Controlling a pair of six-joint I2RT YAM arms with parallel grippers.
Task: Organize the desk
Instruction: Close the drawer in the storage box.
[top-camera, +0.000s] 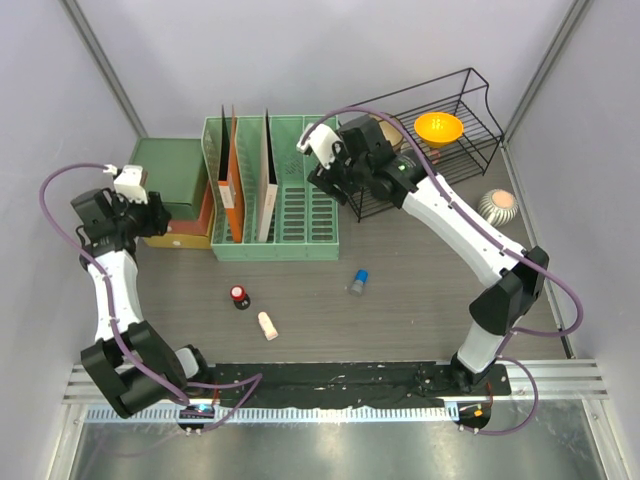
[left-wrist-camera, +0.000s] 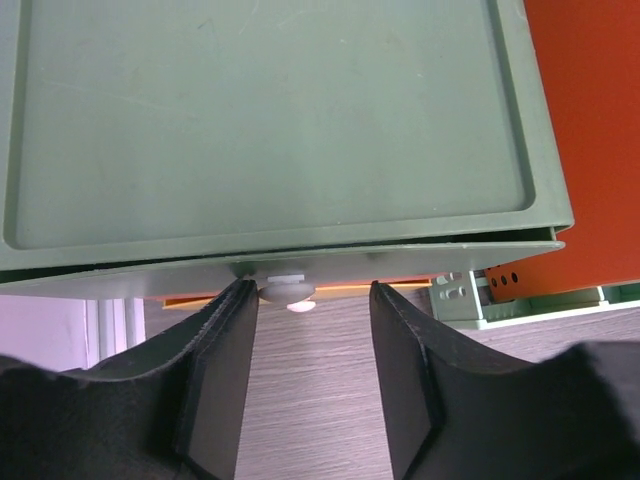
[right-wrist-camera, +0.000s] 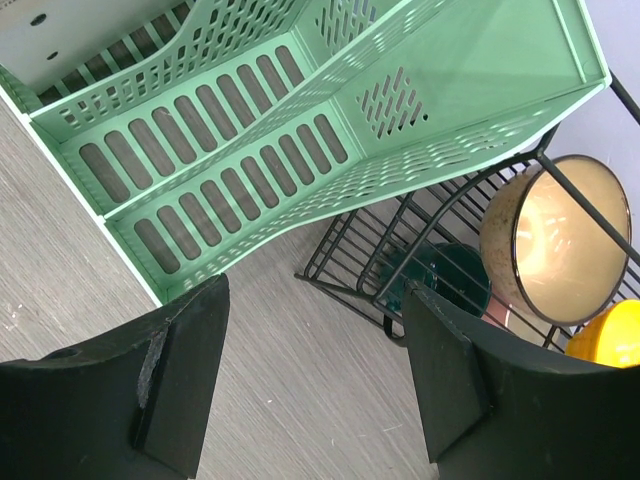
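The desk (top-camera: 420, 310) runs from the arm bases to the back wall, and everything sits on it. At the back there's a mint-green file rack (top-camera: 300, 210), with a black wire rack (top-camera: 478, 120) to its right and a dark green box (top-camera: 170, 165) in the left corner.

The right gripper (right-wrist-camera: 315, 292) hangs over bare wood by both racks, fingers wide apart and holding nothing. The left gripper (left-wrist-camera: 310, 300) is at the box's front edge, with its fingers parted either side of a small white knob (left-wrist-camera: 288, 290). I think it's a knob, but the view's tight.

A yellow bowl (top-camera: 438, 127) sits in the wire rack. Loose mid-desk are a blue-capped bottle (top-camera: 357, 282), a red-capped bottle (top-camera: 239, 296) and a cream bottle (top-camera: 267, 325).
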